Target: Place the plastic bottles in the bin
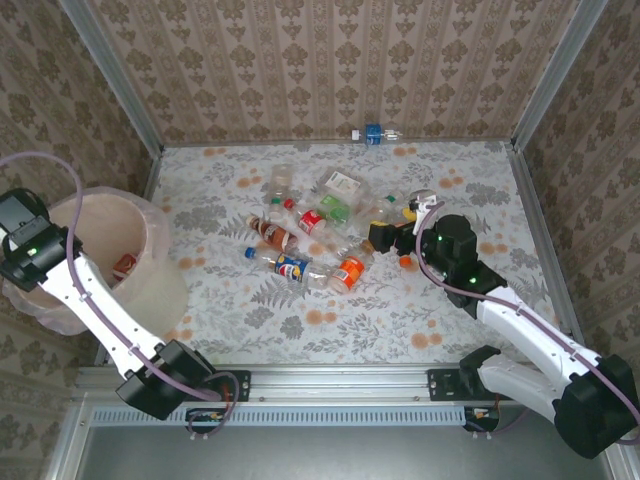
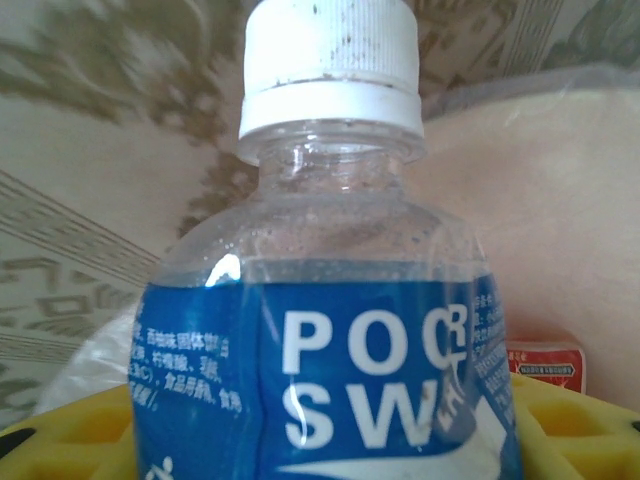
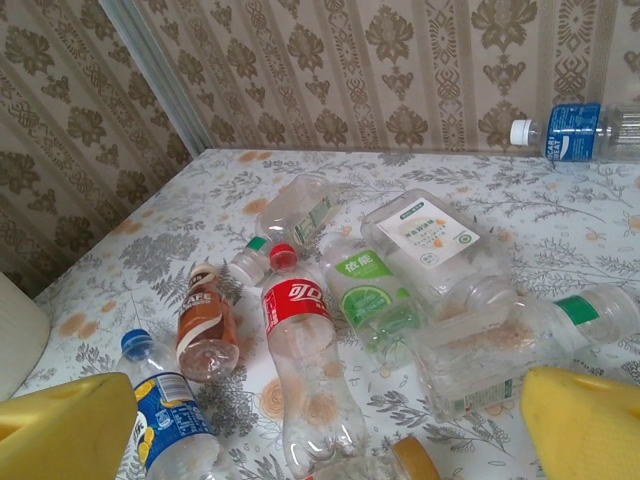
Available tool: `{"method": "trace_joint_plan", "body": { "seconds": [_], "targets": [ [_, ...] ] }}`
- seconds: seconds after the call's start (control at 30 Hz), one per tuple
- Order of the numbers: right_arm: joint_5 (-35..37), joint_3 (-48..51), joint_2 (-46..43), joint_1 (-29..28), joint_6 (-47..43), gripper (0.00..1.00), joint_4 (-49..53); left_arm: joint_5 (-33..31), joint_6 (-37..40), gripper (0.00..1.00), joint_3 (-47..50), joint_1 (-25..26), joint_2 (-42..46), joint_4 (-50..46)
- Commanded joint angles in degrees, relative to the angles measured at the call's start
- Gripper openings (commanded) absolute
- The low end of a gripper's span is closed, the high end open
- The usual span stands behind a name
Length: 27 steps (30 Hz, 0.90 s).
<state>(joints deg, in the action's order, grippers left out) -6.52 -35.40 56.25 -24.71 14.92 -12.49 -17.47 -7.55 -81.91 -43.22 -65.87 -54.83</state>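
Note:
My left gripper [image 2: 330, 445] is opening around a clear bottle [image 2: 330, 330] with a blue label and a white cap, its yellow fingers [image 2: 70, 440] on both sides. It hangs at the far-left rim of the peach bin [image 1: 160, 290]. The bin's wall [image 2: 560, 230] lies behind the bottle. Several crushed bottles lie in a pile [image 1: 320, 225] mid-table: a red-labelled one [image 3: 300, 350], a brown one [image 3: 205, 320], a green-labelled one [image 3: 365, 290] and a blue-and-yellow one [image 3: 170, 420]. My right gripper [image 3: 330, 440] stands open just above the pile's right side, holding nothing.
One blue-labelled bottle [image 1: 373, 134] lies alone against the back wall. A red-labelled item [image 1: 125, 265] rests inside the bin. Metal frame posts [image 1: 535, 95] and patterned walls close in the table. Bare floral tabletop [image 1: 330, 330] stretches along the near side.

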Motion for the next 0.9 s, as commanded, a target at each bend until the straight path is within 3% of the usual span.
{"method": "trace_joint_plan", "body": {
  "seconds": [0.0,0.1,0.53,0.77,0.87],
  "targets": [
    [-0.7,-1.2,-0.7,-0.4,-0.3,1.00,1.0,1.0,-2.7,0.64,2.0,-0.5,0.4,2.0],
    [-0.5,-1.0,-1.1,-0.4,-0.3,1.00,1.8,0.2,-3.4,0.73,2.2,-0.4,0.5,2.0],
    [1.0,0.1,-1.7,-0.4,-0.7,1.00,1.4,0.9,-5.9,0.84,-1.0,-0.2,2.1,0.4],
    [7.7,-0.1,1.1,-0.4,0.6,1.00,4.1,1.4,-7.6,0.99,-0.6,4.5,6.3,3.0],
    [10.1,-1.7,3.9,-0.3,1.1,1.00,8.1,2.4,-8.0,1.00,-2.4,7.1,6.1,1.9]
  ]
}}
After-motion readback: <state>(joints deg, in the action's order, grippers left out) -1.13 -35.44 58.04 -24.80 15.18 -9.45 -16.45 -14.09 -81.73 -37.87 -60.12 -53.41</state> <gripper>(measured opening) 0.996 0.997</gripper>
